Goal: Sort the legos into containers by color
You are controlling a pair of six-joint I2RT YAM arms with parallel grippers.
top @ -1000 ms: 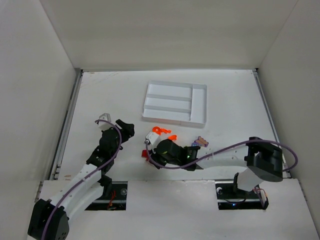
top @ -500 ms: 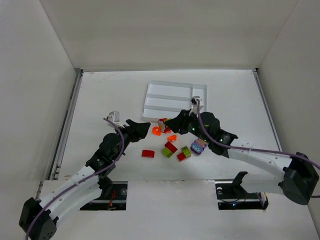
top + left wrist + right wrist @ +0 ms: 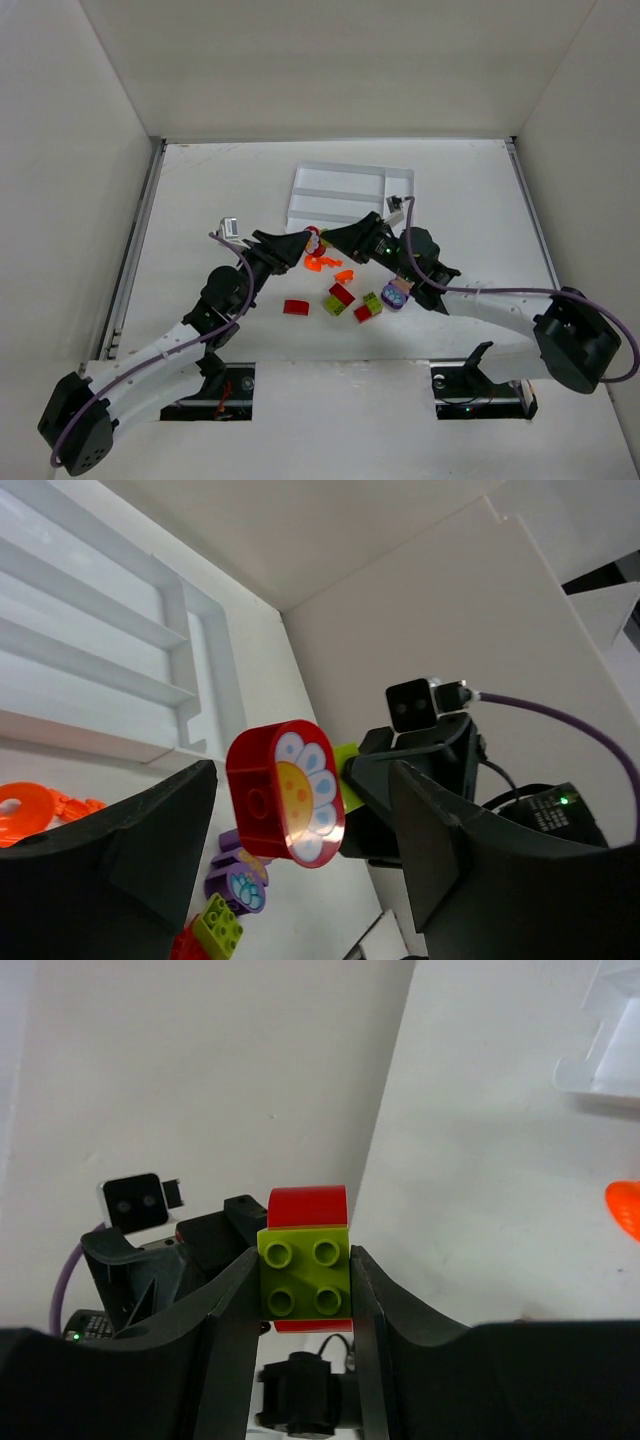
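My right gripper [image 3: 326,240] is shut on a lime green brick [image 3: 305,1275] that is stuck to a red rounded flower piece [image 3: 308,1204], held above the table. My left gripper [image 3: 302,244] is open, its fingers either side of the red flower piece [image 3: 286,805] with a gap on both sides. The lime brick [image 3: 347,773] shows behind the flower piece. On the table lie orange pieces [image 3: 318,263], red bricks [image 3: 295,307], lime bricks [image 3: 372,302] and a purple piece [image 3: 397,293]. The white tray [image 3: 402,212] lies just beyond; its slots look empty.
White walls enclose the table on the left, back and right. The tray's near wall [image 3: 90,735] sits close behind the grippers. A purple flower piece [image 3: 235,885] and a lime brick [image 3: 218,930] lie below the left gripper.
The right gripper swung from the pile's near left side to above its far side, carrying the red-and-lime piece. The left gripper moved up and right until its open fingers flank it.
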